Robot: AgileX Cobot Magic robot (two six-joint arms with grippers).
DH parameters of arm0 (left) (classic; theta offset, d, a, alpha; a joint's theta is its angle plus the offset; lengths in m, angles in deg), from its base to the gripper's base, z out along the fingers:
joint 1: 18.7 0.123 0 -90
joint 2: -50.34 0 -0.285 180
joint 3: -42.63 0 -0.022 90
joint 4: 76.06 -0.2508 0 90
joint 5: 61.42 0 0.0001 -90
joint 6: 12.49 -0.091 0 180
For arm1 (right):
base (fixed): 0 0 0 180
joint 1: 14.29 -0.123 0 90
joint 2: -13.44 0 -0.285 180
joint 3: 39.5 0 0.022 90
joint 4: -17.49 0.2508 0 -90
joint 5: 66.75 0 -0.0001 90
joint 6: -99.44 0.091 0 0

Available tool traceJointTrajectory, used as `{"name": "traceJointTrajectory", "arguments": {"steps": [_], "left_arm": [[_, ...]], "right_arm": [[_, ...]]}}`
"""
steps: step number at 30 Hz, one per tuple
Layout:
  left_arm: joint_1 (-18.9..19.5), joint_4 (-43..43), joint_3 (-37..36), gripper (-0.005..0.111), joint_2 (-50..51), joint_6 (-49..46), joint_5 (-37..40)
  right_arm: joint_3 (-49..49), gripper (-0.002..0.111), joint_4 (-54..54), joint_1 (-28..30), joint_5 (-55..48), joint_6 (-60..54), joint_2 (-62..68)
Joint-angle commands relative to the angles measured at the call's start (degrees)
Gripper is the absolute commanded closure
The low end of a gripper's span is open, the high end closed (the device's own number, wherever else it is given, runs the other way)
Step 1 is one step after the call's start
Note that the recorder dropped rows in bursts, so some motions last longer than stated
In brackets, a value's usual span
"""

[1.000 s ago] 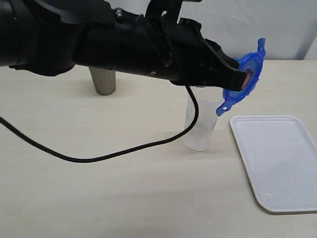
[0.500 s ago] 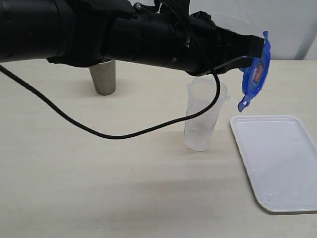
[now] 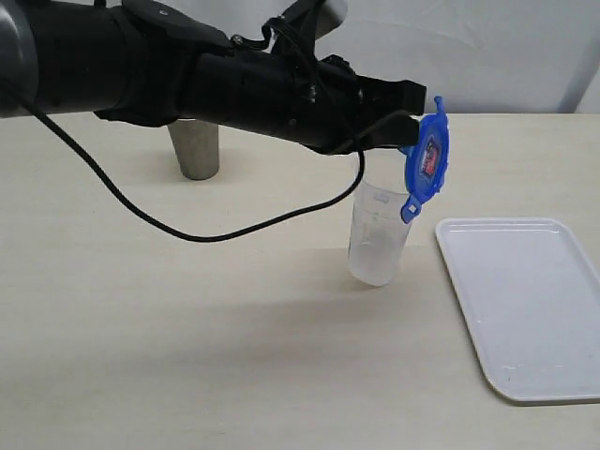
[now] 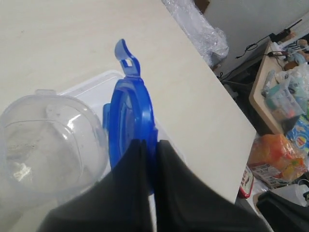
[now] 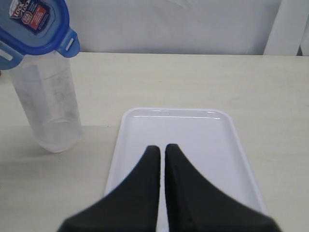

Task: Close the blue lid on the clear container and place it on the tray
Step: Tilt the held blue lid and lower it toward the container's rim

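Now left gripper [image 3: 415, 134], clamped on the blue lid [image 3: 431, 155], has dropped back toward the clear container [image 3: 378, 242]: lid hangs edge-on at its rim. Needs levelling before it can seat; container stands beside the tray [image 3: 525, 309], right gripper [image 5: 158, 149] pinched together, empty.

Left arm [image 3: 169, 75]: is reaching in from the left side, stretching out almost flat, up in the air.
Left gripper [image 3: 419, 131]: is pointing to the right at the end of that arm.
Left fingers [image 4: 120, 193]: two black fingers are squeezing tight on the blue lid [image 3: 430, 159], holding it up on its edge.
Black cable [image 3: 187, 230]: is hanging down from the left arm in a long loop.
Right gripper [image 5: 161, 151]: is hovering low and pointing forward.
Right fingers [image 5: 145, 193]: two black fingers are pressing close together, holding nothing.
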Motion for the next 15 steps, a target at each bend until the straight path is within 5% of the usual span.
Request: {"name": "traceJointTrajectory", "arguments": {"steps": [1,15], "left_arm": [[2.54,0.63,0.58,0.107,0.14,1.06,6.01],[3.06,0.51,0.58,0.107,1.94,1.06,6.17]], "right_arm": [[-0.21,0.104,0.08,0.19,0.31,0.03,-0.27],[-0.21,0.104,0.08,0.19,0.31,0.03,-0.27]]}}
